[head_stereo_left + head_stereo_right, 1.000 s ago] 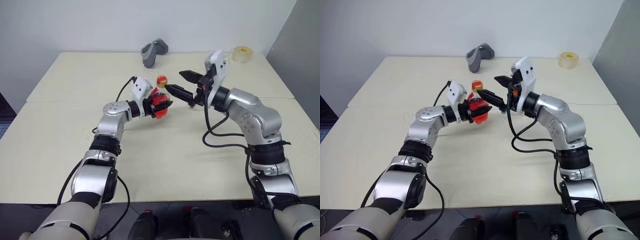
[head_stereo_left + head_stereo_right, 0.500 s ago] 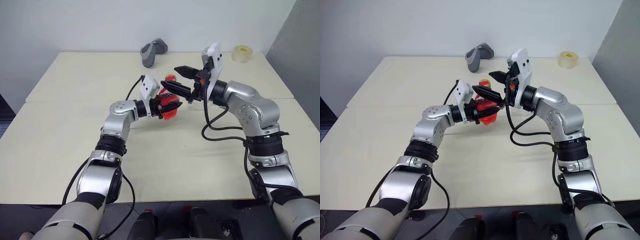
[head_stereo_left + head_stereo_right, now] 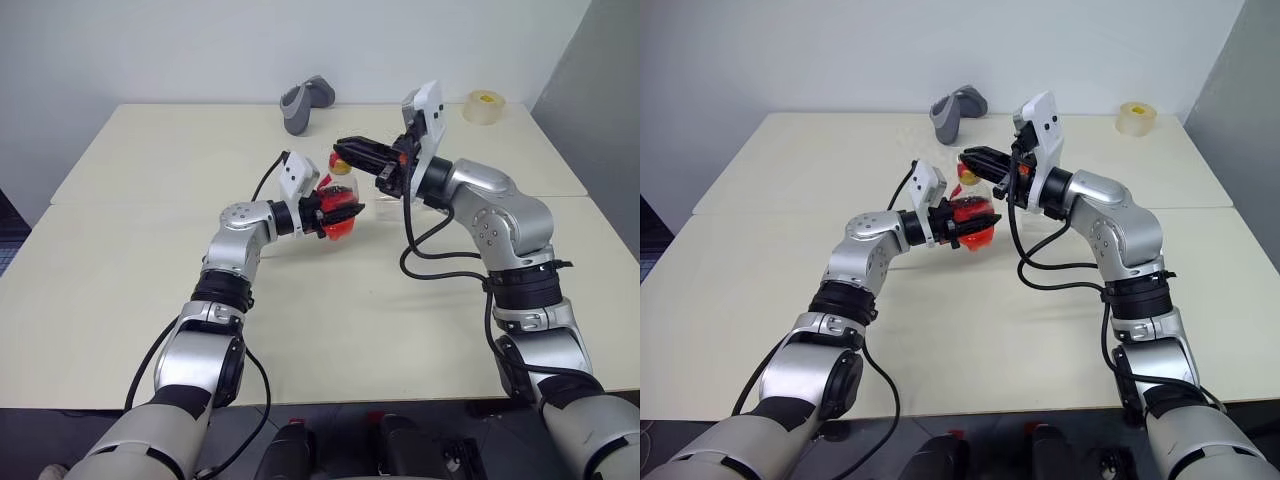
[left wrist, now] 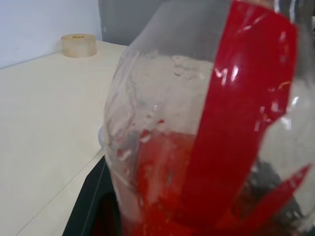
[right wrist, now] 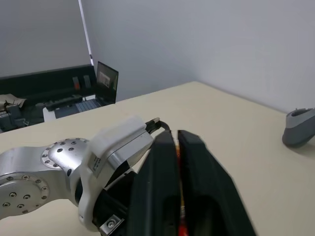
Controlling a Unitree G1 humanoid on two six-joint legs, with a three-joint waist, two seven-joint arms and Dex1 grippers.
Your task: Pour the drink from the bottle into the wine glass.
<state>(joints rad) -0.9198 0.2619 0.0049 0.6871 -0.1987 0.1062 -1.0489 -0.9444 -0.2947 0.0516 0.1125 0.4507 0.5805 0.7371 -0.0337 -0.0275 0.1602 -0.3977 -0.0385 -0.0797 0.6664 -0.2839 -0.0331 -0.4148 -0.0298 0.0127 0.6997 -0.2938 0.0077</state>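
Fingers, right: from my seat the right gripper (image 3: 975,160) has its two black fingers (image 5: 162,182) pressed nearly together at the yellow cap (image 3: 341,167); a sliver of red shows in the slit between them in the right wrist view, but I do not read it as clamped on the cap.
Fingers, left: the left gripper (image 3: 338,208) is part closed around the body of the bottle (image 3: 339,203), holding it above the table (image 3: 150,230).
Bottle: I see it roughly upright, cap uppermost, between the two grippers over the middle of the table.
Drink: red-orange liquid (image 4: 162,191) fills the lower part of the bottle; the upper part looks clear.
Wine glass: a clear shape is on the table just to the right of the bottle, under the right wrist (image 3: 385,205); I cannot tell its outline well enough to say more.
Left wrist view adds: the red label band (image 4: 241,113) close up, droplets on the inner wall, and a tape roll (image 4: 78,45) on the far table edge.
Right wrist view adds: the left arm's white wrist housing (image 5: 118,142) just beside the closed fingers, and a laptop (image 5: 106,81) on a desk beyond the table.
Head views add: a grey object (image 3: 306,104) lying at the far edge of the table.
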